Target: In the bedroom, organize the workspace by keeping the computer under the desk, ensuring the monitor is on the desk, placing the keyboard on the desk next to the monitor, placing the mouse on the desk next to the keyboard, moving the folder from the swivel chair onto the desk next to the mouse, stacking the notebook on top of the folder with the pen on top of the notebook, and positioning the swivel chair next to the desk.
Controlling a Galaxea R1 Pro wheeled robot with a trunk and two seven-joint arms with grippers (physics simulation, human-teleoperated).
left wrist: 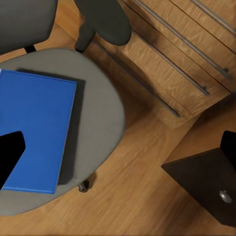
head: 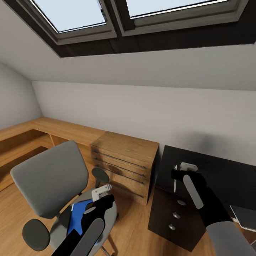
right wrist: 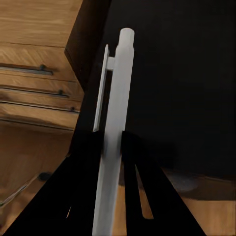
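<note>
From the head view I see my left hand (head: 101, 193) hanging above the seat of the grey upholstered swivel chair (head: 49, 181), which stands on the light wood floor (head: 135, 224) with its dark rounded armrests out to either side. The flat bright blue rectangular folder (head: 79, 217) lies on that seat, partly hidden under my left arm. In my left wrist view the folder (left wrist: 34, 130) sits flat on the grey seat cushion (left wrist: 98, 118), and a black fingertip edges in over its near corner; I cannot tell how far apart this hand's fingers stand.

My right hand (head: 182, 170) is over the near end of the glossy black counter (head: 220, 170), close to the edge. In my right wrist view its two black fingers (right wrist: 83, 162) are closed tight around the slim white-grey pen (right wrist: 115, 123), which stands up between them, clip side facing the wooden drawers, its tip out over the dark counter top (right wrist: 177, 73).

Beside the counter stands a light-wood chest of drawers (head: 122, 165) with thin dark bar handles, between the chair and the counter. A dark drawer block with round silver knobs (head: 176, 215) sits below the counter's end. Above are sloped pale grey walls and dark-framed skylights (head: 81, 17).
</note>
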